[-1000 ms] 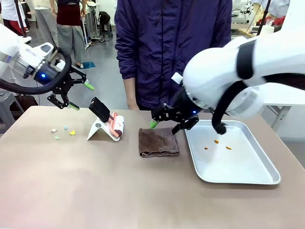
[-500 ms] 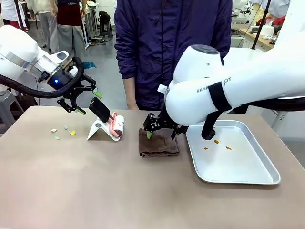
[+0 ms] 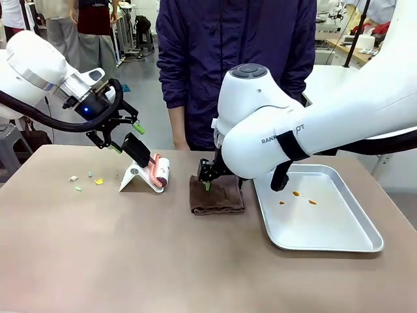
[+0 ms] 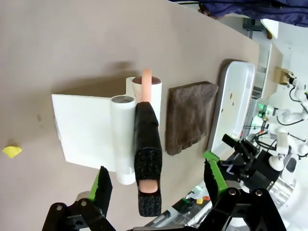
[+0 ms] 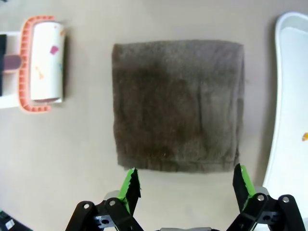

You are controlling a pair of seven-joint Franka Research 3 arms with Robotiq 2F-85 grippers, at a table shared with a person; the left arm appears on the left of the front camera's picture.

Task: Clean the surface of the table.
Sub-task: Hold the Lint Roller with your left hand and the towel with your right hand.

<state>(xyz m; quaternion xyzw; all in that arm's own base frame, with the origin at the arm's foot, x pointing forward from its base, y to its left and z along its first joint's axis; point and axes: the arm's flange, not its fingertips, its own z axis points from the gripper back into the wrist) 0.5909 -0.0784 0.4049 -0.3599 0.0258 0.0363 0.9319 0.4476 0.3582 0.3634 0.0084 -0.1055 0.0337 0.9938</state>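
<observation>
The brownish-tan table [image 3: 130,261] carries a few small paper scraps [image 3: 85,179] at its left. A lint roller with a black handle [image 3: 137,150] leans on a white stand [image 3: 133,176]. My left gripper [image 3: 127,138] hovers open just above that handle; in the left wrist view the handle [image 4: 147,163] lies between the open fingers of the gripper [image 4: 159,178] without touching them. A folded brown cloth [image 3: 217,194] lies mid-table. My right gripper [image 3: 220,184] is low over its far edge. In the right wrist view the gripper [image 5: 186,183] is open, with the cloth [image 5: 178,103] ahead of it.
A silver tray [image 3: 352,241] with orange crumbs sits right of the cloth. A person in a purple jacket [image 3: 234,59] stands at the far edge. The roller head [image 5: 45,62] lies left of the cloth, and a yellow scrap [image 4: 12,151] lies beside the stand.
My left gripper has moved right and down to the roller handle. My right arm has moved lower over the cloth.
</observation>
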